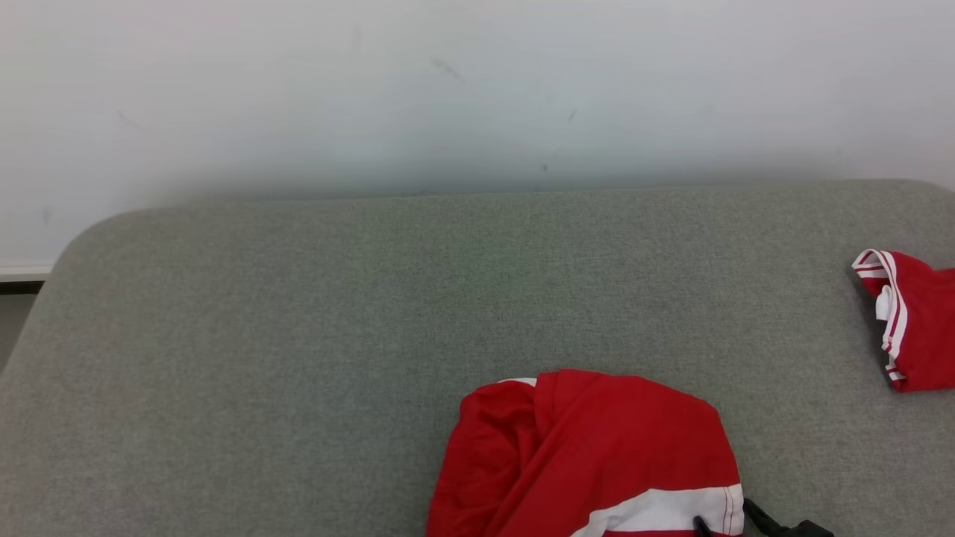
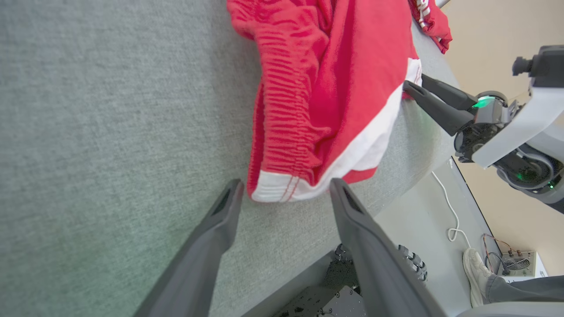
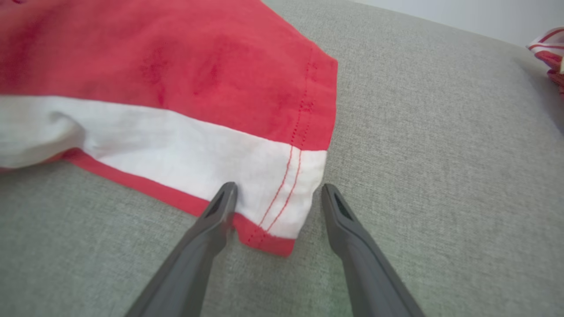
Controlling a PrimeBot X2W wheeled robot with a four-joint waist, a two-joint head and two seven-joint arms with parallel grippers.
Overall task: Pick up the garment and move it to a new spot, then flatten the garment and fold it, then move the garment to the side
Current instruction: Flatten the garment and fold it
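A crumpled red garment (image 1: 597,455) with a white band lies at the near edge of the grey padded table (image 1: 298,335). In the left wrist view, my left gripper (image 2: 286,187) stands open, and the garment's (image 2: 335,88) white-hemmed corner reaches just between its fingertips. My right gripper (image 3: 278,189) is open too, its two fingers straddling another corner of the garment (image 3: 264,185) where the white band meets the stitched hem. From the head view its dark fingertips (image 1: 750,511) peek out beside the garment's right edge. The left wrist view shows that same right gripper (image 2: 414,86) at the cloth's far side.
A second red and white piece of clothing (image 1: 910,321) lies at the table's right edge. A white wall (image 1: 448,89) runs behind the table. Beyond the near edge, the floor holds a white cable (image 2: 449,211), a small fan box (image 2: 522,264) and a person's shoe (image 2: 478,275).
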